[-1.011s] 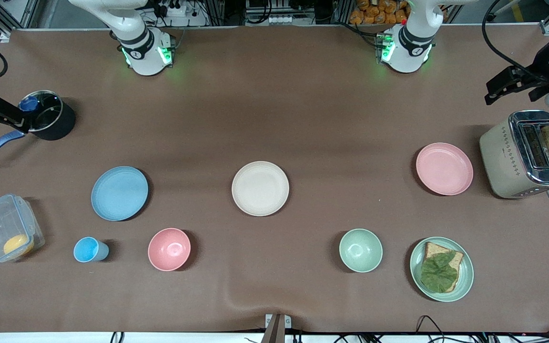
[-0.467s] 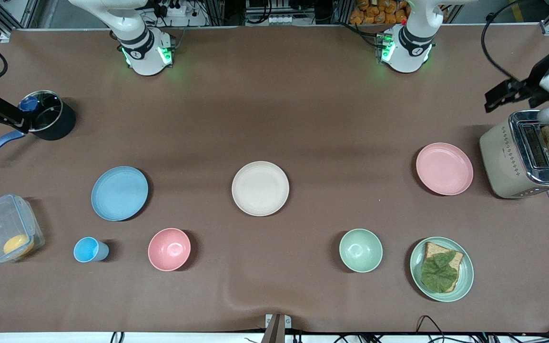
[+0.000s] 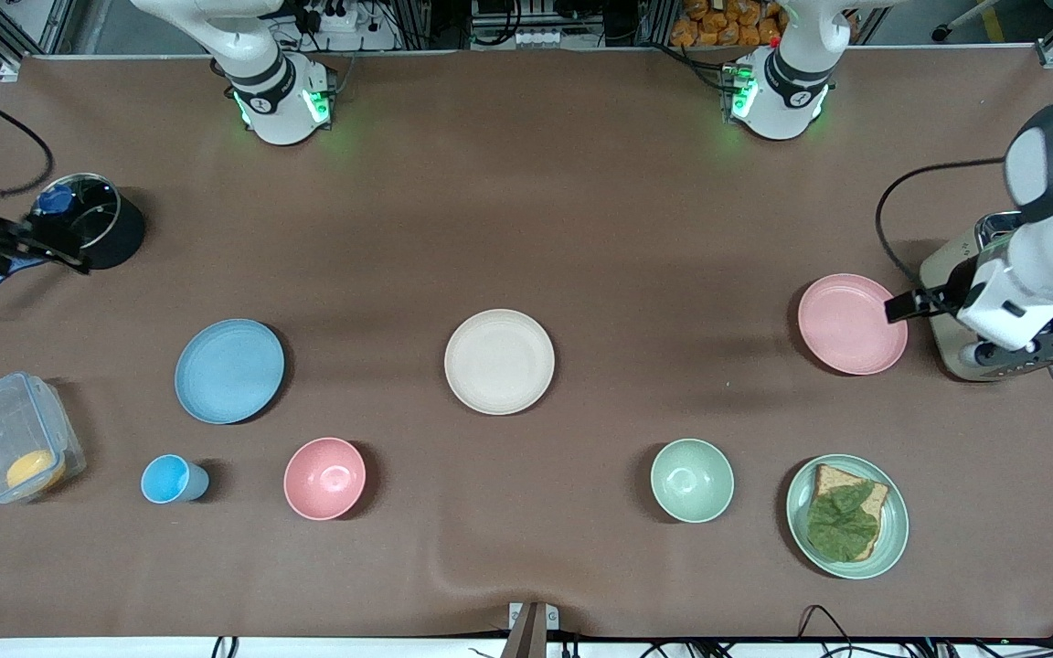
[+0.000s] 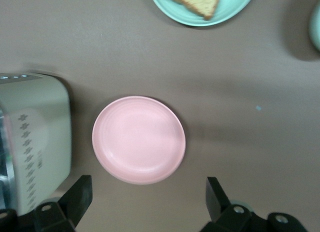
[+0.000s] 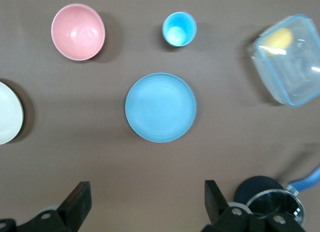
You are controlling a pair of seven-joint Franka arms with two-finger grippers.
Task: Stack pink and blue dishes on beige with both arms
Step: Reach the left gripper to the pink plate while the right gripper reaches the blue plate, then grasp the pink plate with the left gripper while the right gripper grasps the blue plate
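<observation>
Stage: approach, nothing stacked | beige plate (image 3: 499, 361) mid-table as base | left gripper (image 4: 145, 202) spread wide over toaster (image 3: 1006, 302), beside pink plate (image 3: 852, 323) | right gripper (image 5: 145, 202) spread wide near pot (image 3: 92, 233), blue plate (image 3: 229, 370) unheld.

Clock centred on middle plate (image 3: 499, 361), 12 toward the bases.
- 9: second plate (image 3: 229, 370), container (image 3: 15, 437).
- 3: third plate (image 3: 851, 323), toaster (image 4: 35, 137) just beside it; left gripper (image 4: 147, 186) over this plate's rim.
- 8: bowl (image 3: 324, 478), cup (image 3: 170, 479).
- 4: second bowl (image 3: 692, 480), plate bearing bread (image 3: 897, 535).
- 10: pot (image 3: 92, 219); right gripper (image 5: 145, 189) beside it.
</observation>
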